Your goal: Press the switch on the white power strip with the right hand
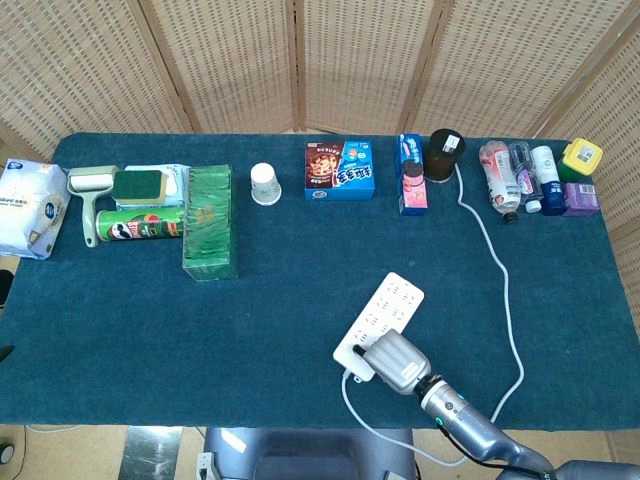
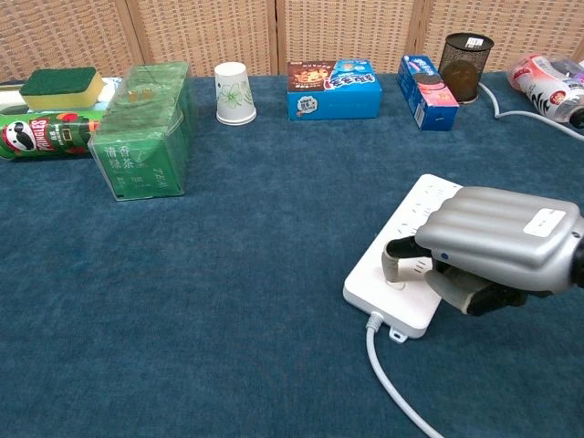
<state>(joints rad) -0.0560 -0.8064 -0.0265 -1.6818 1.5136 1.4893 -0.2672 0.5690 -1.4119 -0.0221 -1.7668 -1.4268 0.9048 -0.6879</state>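
Observation:
The white power strip lies at an angle on the blue cloth, near the front right, with its cable leaving the near end. My right hand hovers over the strip's near end with its fingers curled in. One fingertip points down and touches the strip's top near that end. The switch itself is hidden under the hand. The hand holds nothing. A dark fingertip of my left hand shows at the head view's left edge.
The strip's white cable loops along the right side to the back. A green tea box, chips can, paper cup, blue snack boxes, mesh cup and bottles line the back.

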